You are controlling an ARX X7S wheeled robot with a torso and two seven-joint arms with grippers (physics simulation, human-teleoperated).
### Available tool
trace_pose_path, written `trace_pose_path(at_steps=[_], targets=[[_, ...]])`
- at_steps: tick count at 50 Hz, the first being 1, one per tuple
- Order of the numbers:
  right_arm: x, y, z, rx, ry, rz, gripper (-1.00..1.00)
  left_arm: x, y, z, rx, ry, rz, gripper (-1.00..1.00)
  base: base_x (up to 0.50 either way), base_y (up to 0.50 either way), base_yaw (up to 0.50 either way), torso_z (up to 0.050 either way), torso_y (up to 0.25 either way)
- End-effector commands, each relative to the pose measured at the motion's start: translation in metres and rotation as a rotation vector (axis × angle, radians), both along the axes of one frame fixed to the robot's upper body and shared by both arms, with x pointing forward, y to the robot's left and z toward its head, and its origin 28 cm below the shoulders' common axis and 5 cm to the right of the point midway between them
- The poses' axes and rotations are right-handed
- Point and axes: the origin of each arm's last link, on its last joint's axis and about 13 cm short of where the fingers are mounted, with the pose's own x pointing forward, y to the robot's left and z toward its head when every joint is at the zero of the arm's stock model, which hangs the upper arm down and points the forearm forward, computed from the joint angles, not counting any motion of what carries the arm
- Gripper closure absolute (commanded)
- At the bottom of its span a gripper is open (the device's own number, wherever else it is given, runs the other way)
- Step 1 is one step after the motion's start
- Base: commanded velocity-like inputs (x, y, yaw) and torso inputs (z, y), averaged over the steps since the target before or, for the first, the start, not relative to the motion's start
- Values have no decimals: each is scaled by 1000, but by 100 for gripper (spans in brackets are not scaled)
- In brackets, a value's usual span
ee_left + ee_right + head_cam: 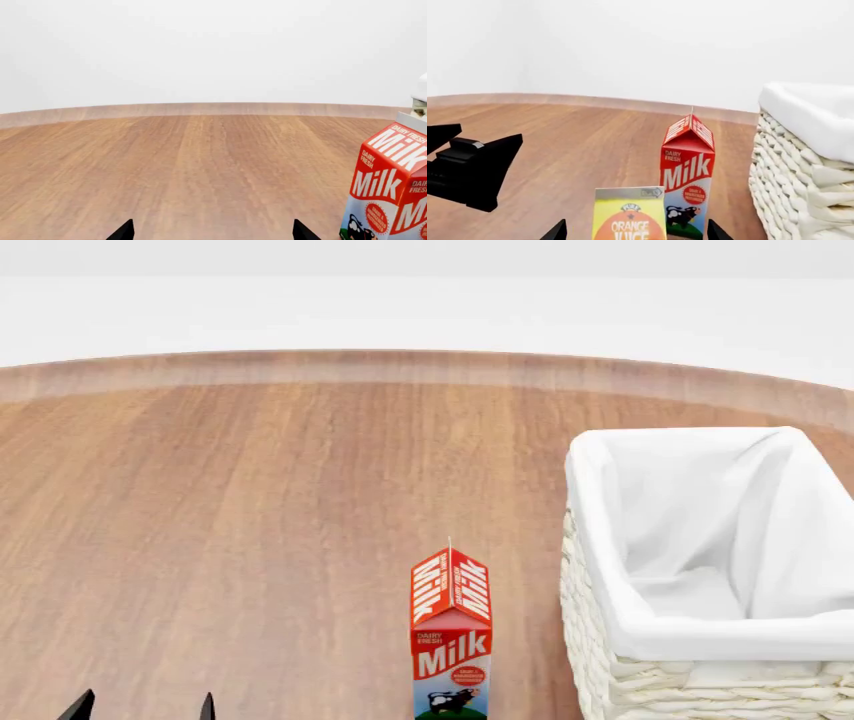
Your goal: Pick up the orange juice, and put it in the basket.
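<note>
Right gripper is standing spread, fingertips flanking the orange juice without touching it. Basket is sitting on the table at the robot's right, lined, nothing visible inside. Milk carton is standing upright just beside the basket, directly behind the juice as the right wrist sees it. Juice is upright, long axis vertical, centred ahead of the right gripper, which is the nearer one. Left gripper is also spread, facing bare table.

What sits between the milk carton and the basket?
Nothing: in the head view only bare table separates the milk carton from the basket.
</note>
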Motion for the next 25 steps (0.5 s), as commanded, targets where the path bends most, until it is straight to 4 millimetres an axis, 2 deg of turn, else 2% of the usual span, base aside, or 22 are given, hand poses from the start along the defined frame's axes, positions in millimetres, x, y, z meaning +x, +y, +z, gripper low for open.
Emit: trace_pose_path(at_steps=[1, 25], targets=[[6, 2, -3, 5, 30, -5, -100, 0, 0, 0, 0, 0, 0, -100, 0, 0, 0, 0, 0], [12, 4, -11, -1, 61, -12, -100, 0, 0, 0, 0, 0, 0, -100, 0, 0, 0, 0, 0]])
